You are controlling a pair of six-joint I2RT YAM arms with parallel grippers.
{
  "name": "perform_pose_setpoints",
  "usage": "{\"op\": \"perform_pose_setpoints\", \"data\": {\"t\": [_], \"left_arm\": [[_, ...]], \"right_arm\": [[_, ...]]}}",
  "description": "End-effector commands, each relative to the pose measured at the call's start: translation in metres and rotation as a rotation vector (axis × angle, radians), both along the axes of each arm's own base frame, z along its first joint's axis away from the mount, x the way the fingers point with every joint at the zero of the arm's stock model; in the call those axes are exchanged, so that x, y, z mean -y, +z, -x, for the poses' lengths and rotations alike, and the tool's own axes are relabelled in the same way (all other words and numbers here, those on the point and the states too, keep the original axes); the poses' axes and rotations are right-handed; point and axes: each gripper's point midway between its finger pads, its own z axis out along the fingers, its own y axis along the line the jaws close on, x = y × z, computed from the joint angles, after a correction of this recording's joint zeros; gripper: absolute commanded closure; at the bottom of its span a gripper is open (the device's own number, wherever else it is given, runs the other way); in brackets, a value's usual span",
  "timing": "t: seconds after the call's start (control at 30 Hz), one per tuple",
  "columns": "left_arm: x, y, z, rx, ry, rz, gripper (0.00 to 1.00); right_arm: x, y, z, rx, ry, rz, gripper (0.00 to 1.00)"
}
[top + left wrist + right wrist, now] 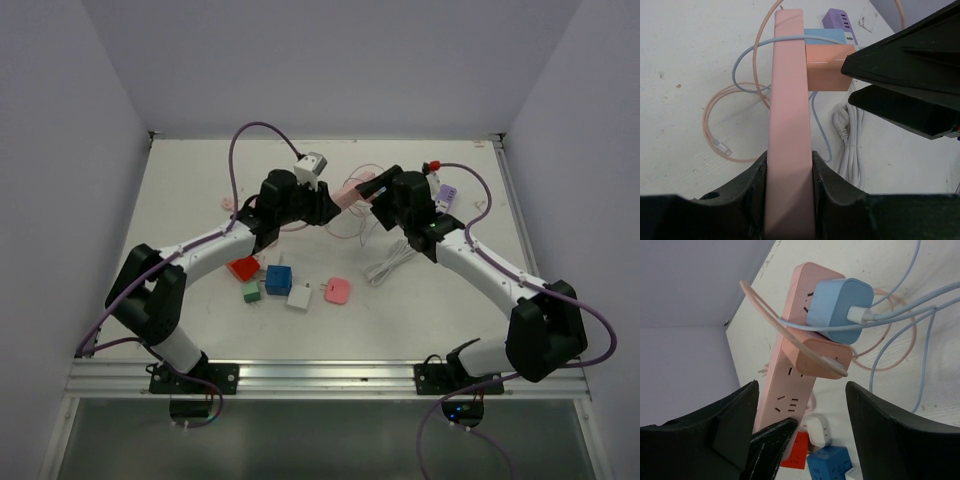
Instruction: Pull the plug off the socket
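Currently the left claw (789,172) is clenching the pink power strip (787,90) by its long sides, holding it raised off the bench (190,190). Opposite, the right claw (802,427) is standing released, its fingers spreading either side of the peach plug (822,360), which is sitting seated in the strip just beside a blue plug (837,305); whether a fingertip is touching its corner, cannot tell. Loose adapter cubes (278,279) and a white cord coil (390,262) are lying on the bench below.
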Motion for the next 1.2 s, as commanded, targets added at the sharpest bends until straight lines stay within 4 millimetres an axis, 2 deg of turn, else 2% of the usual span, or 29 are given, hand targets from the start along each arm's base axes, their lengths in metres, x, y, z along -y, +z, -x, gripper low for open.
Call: {"op": "perform_pose_setpoints", "data": {"t": [0.0, 0.1, 0.43, 0.7, 1.0, 1.1, 1.13, 1.17], "left_arm": [[0.009, 0.075, -0.008, 0.188, 0.011, 0.147, 1.0], [0.008, 0.075, -0.005, 0.19, 0.006, 0.152, 1.0], [0.009, 0.078, 0.002, 0.204, -0.011, 0.164, 1.0], [0.011, 0.074, 0.009, 0.199, -0.029, 0.176, 1.0], [0.015, 0.072, 0.009, 0.194, -0.042, 0.198, 1.0], [0.016, 0.07, 0.01, 0.189, -0.044, 0.2, 1.0], [0.015, 0.069, 0.01, 0.187, -0.043, 0.2, 1.0], [0.015, 0.068, 0.01, 0.185, -0.043, 0.198, 0.97]], "right_arm": [[0.016, 0.017, -0.012, 0.044, -0.124, -0.06, 0.27], [0.023, 0.013, -0.013, 0.033, -0.153, -0.075, 0.34], [0.024, -0.001, -0.019, 0.012, -0.162, -0.108, 0.37], [0.018, -0.001, -0.025, 0.022, -0.136, -0.132, 0.45], [-0.002, 0.002, -0.027, 0.017, -0.046, -0.167, 0.51], [-0.005, -0.001, -0.026, 0.016, -0.025, -0.164, 0.7], [-0.005, 0.0, -0.027, 0.018, -0.024, -0.165, 0.81], [-0.005, 0.0, -0.026, 0.021, -0.021, -0.162, 0.86]]}}
